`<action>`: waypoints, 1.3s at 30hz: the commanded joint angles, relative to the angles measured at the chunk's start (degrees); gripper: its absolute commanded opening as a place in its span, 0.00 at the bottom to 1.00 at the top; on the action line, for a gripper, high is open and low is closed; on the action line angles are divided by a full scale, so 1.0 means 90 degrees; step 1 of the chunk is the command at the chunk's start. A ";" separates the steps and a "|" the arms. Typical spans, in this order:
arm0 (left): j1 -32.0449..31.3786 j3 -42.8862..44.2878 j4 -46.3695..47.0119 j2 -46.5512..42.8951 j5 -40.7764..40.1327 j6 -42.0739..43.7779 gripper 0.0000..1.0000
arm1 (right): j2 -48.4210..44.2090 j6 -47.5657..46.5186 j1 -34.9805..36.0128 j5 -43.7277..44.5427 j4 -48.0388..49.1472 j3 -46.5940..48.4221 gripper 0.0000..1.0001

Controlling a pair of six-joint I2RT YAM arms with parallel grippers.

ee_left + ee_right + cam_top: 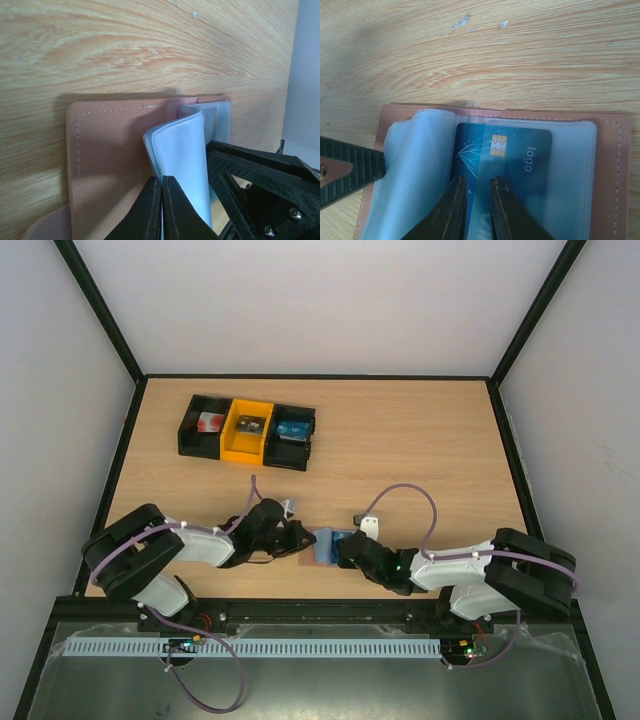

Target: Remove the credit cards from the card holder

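Pinching card holder (pixel 105 160) leaf, left gripper (pixel 161 180); right gripper (pixel 476 182) narrow over credit card (pixel 525 150).

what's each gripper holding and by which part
Left gripper pinches the holder by the edge of its pale-blue inner leaf. Right gripper sits on the blue card; a grip cannot be told.

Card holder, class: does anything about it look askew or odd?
Yes. The pinkish-brown folding card holder lies open, but one pale blue plastic pocket leaf curls upward instead of lying flat, beside the blue chip card.
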 commanded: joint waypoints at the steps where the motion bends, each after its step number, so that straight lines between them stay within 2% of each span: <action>1: -0.0024 -0.0169 0.0782 0.0185 0.0449 -0.0202 0.03 | 0.0283 0.0067 0.0014 -0.0012 -0.0470 -0.0221 0.15; 3: -0.0018 -0.0165 0.0736 0.0210 0.0437 -0.0209 0.03 | 0.0304 0.0070 0.0011 -0.0026 -0.0449 -0.0219 0.15; 7: 0.0028 -0.0105 -0.0179 -0.0117 -0.0071 -0.0017 0.05 | 0.0207 0.0080 0.0012 -0.0017 -0.0532 -0.0200 0.15; 11: 0.0044 0.0013 -0.1526 -0.0809 -0.1062 0.0152 0.21 | -0.0175 0.0088 0.0016 0.0108 -0.0787 -0.0182 0.15; 14: 0.0048 0.0090 -0.1951 -0.1250 -0.1271 0.0242 0.33 | -0.0514 0.0107 0.0014 0.0229 -0.0967 -0.0200 0.15; 16: 0.0033 0.0164 -0.1959 -0.1367 -0.1123 0.0318 0.39 | -0.0689 0.0122 0.0011 0.0305 -0.1037 -0.0212 0.15; 19: 0.0002 0.0277 -0.1682 -0.1306 -0.0769 0.0341 0.41 | -0.0866 0.0124 0.0016 0.0403 -0.1214 -0.0177 0.15; 32: -0.0475 0.0705 0.0212 0.0401 0.0428 -0.0034 0.41 | -0.1064 0.0191 0.0014 0.0637 -0.1618 -0.0297 0.13; 39: -0.0563 0.0826 0.0091 0.0655 0.0220 -0.0009 0.41 | -0.0948 0.0294 0.0011 0.0577 -0.1359 -0.0628 0.11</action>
